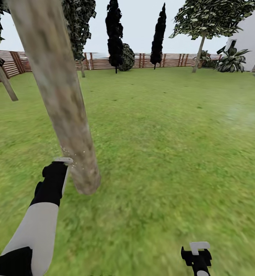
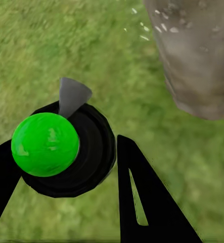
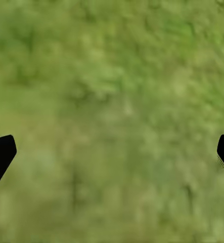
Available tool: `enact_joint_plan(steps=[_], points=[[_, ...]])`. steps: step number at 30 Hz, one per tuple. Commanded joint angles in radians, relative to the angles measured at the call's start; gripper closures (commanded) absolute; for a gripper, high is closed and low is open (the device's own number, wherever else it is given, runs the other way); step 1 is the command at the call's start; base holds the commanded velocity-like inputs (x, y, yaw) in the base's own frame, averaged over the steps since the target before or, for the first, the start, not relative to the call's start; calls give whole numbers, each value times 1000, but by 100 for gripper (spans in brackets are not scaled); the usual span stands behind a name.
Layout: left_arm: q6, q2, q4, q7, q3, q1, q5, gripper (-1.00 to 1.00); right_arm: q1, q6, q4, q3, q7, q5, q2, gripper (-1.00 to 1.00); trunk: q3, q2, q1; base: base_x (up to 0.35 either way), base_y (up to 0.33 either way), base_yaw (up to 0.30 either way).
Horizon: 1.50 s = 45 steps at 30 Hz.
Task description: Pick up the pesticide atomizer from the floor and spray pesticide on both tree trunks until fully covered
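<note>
A thick grey-brown tree trunk [image 1: 62, 99] rises close in front of me at the left, its base on the garden grass [image 1: 162, 153]. My left gripper [image 1: 59, 170] is shut on the pesticide atomizer [image 1: 64, 160], just beside the trunk's lower part. The left wrist view shows the atomizer [image 2: 46, 144] as a black round body with a bright green cap and a grey nozzle pointing at the trunk [image 2: 195, 55], held by the left gripper [image 2: 66, 157]. White droplets [image 2: 144, 30] fleck the air by the bark. Another tree [image 1: 199, 50] stands far back right. My right gripper [image 1: 196, 256] hangs open over grass.
A brown slat fence [image 1: 173, 60] rings the lawn at the back. Two narrow black cypress-like trees [image 1: 114, 30] and a dark shrub [image 1: 126, 57] stand before it. A thinner leaning trunk [image 1: 6, 85] is at far left. A white building [image 1: 250, 38] and leafy plant [image 1: 231, 60] sit at right.
</note>
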Motion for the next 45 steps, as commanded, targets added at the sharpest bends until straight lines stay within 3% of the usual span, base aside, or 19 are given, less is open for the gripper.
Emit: enact_joint_plan(steps=[1,4,10,23,30,37,45], points=[[2,2,0,9,2,0,7,100,-1,-4,2,-8,-3,11,0,-100,-1,0,0,-2,-273,270],[2,20,0,9,2,15,7,100,-1,-4,2,-8,-3,11,0,-100,-1,0,0,87,-267,274],[2,25,0,12,2,34,5,100,-1,-4,2,-8,-3,11,0,-100,-1,0,0,220,-204,276],[2,13,-1,10,-2,47,6,100,-1,-4,2,-8,-3,11,0,-100,-1,0,0,9,-257,76],[2,19,-3,10,-2,47,7,100,-1,-4,2,-8,-3,11,0,-100,-1,0,0,-97,-277,22],[3,18,-15,10,-2,45,8,100,-1,-4,2,-8,-3,11,0,-100,-1,0,0,-144,-263,247],[3,7,-15,10,0,43,8,100,-1,-4,2,-8,-3,12,-1,-100,-1,0,0,206,-187,74]])
